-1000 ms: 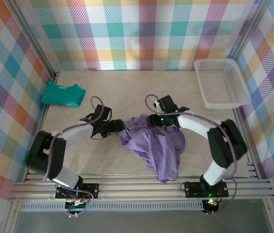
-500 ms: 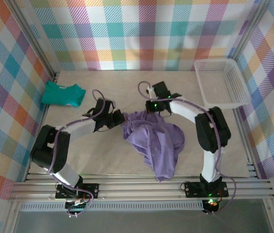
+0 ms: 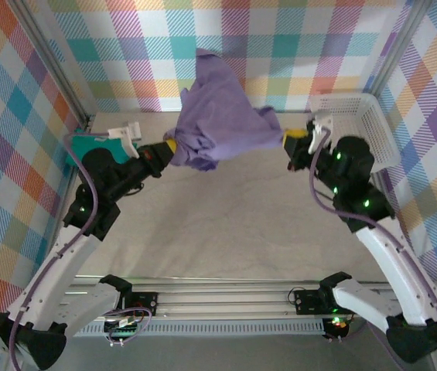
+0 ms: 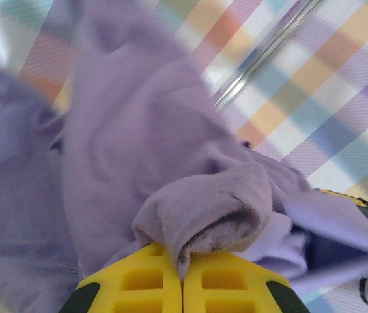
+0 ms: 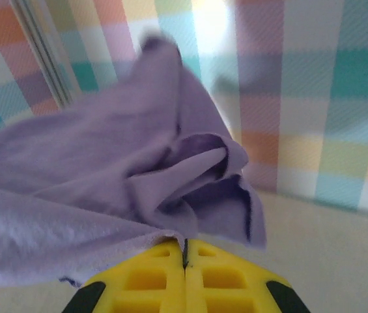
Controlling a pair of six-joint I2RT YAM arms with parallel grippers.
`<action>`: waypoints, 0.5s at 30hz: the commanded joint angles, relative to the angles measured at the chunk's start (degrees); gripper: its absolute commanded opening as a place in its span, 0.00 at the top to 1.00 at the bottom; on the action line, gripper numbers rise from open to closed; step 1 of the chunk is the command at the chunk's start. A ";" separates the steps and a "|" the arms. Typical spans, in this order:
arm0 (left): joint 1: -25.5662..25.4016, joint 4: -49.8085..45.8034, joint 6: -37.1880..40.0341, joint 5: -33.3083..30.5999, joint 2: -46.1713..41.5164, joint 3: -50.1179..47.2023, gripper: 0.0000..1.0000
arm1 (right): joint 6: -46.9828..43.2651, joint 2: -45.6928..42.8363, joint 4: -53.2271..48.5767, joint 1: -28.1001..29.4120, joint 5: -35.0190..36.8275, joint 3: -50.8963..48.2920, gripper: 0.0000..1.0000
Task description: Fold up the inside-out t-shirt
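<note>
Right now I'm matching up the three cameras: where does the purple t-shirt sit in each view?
Top external: t-shirt upper centre, against the plaid wall.
Left wrist: t-shirt left and centre, above the left gripper.
Right wrist: t-shirt left and centre, above the right gripper.
Shared landmark: the plaid wall.

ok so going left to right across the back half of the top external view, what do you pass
teal-green folded garment → left end effector, shut on the shirt → lavender-purple cotton t-shirt, held up off the table → right end effector, also shut on it → white plastic mesh basket
</note>
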 commanded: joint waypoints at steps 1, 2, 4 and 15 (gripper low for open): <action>-1.34 -10.21 1.46 -0.12 2.96 -8.62 0.98 | 8.63 -1.55 -5.26 0.14 1.84 -13.74 0.78; -1.97 -10.74 0.99 -0.13 3.21 -10.90 0.95 | 10.65 -2.92 -5.77 0.28 2.48 -17.06 0.72; -4.20 -9.59 -0.20 0.45 4.30 -17.03 0.91 | 13.66 -5.74 -6.67 1.54 5.07 -23.17 0.61; -8.41 -7.75 0.88 -0.04 6.74 -21.63 0.93 | 0.66 25.13 8.82 27.74 1.31 -14.65 0.36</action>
